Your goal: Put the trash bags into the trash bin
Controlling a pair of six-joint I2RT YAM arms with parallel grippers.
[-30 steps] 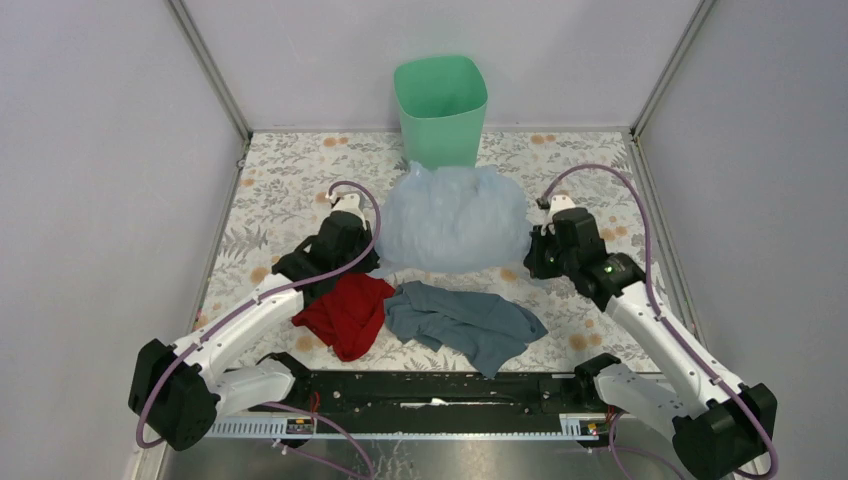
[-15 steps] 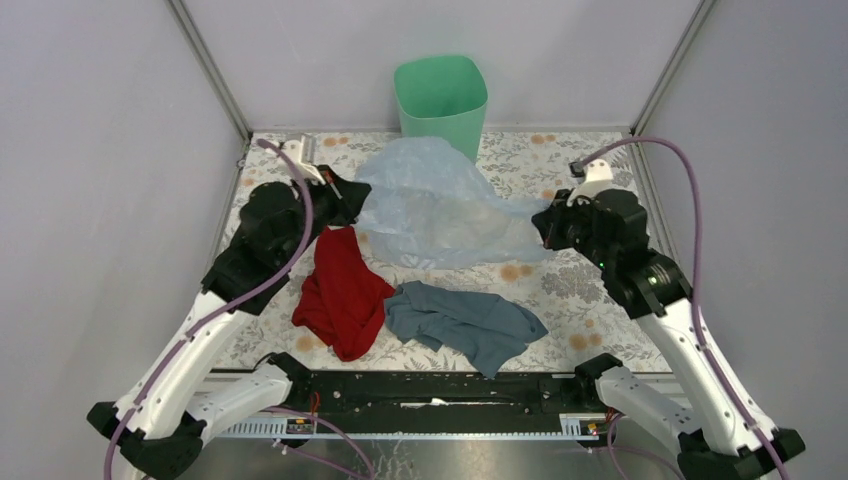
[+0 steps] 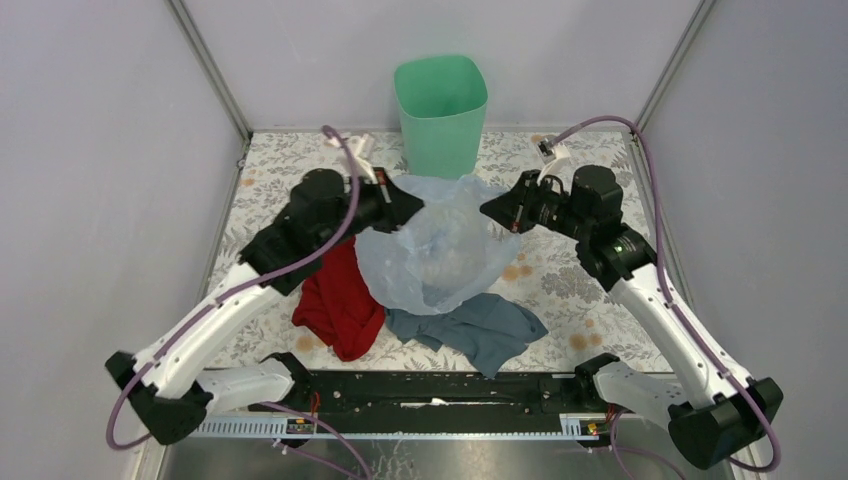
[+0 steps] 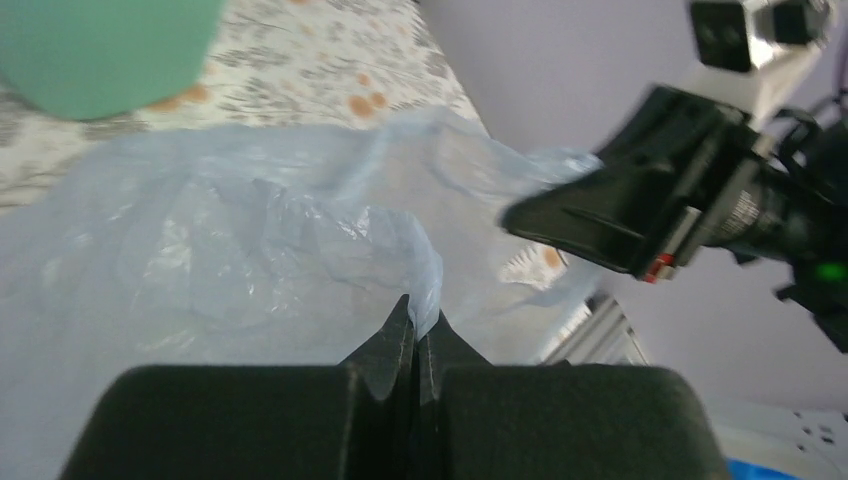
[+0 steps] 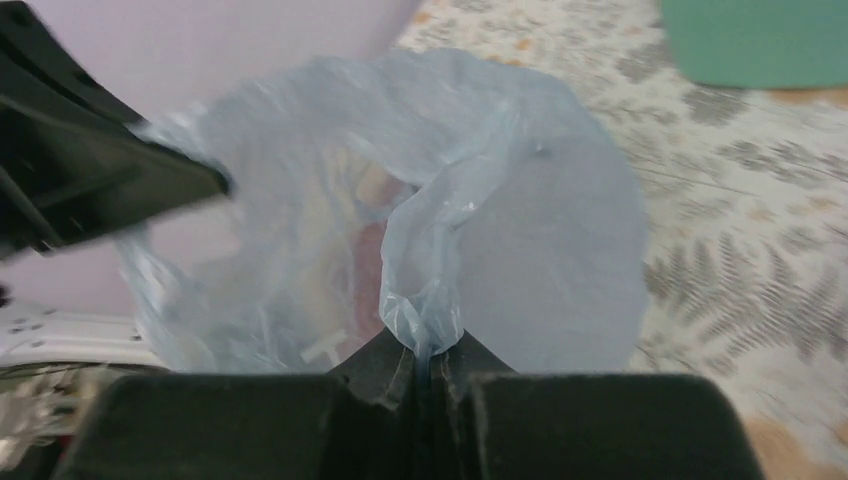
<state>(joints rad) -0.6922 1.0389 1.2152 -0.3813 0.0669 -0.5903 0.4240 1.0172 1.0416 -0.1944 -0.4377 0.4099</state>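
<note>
Floral-print table (image 3: 290,170), grey walls on three sides, and hanging right over the middle of it is the trash bag (image 3: 432,250): pale blue, see-through, crinkled, lifted and slung between the two arms. The left gripper (image 3: 403,212) has its fingers pressed together on a fold of the bag's upper edge. The right gripper (image 3: 497,212) pinches the opposite edge, with a thin twist of film trapped between its fingers. The bag's belly sags toward the near edge, and from above it overlaps the grey-blue cloth (image 3: 470,325); whether it touches I can't tell. The red cloth (image 3: 340,300) lies just beside it on the left. Beyond the bag, the trash bin (image 3: 441,110) stands upright at the middle of the far edge, mouth open.

Now the dangers. Both grips are small bites on slick film, so one sharp tug could let an edge slide out and the whole thing collapse. If the arms pull apart, the plastic may stretch or tear. The bag is bulkier than the bin's mouth, so carried too low, that belly could snag the rim, shove or tip the bin, or end up draped outside it.
</note>
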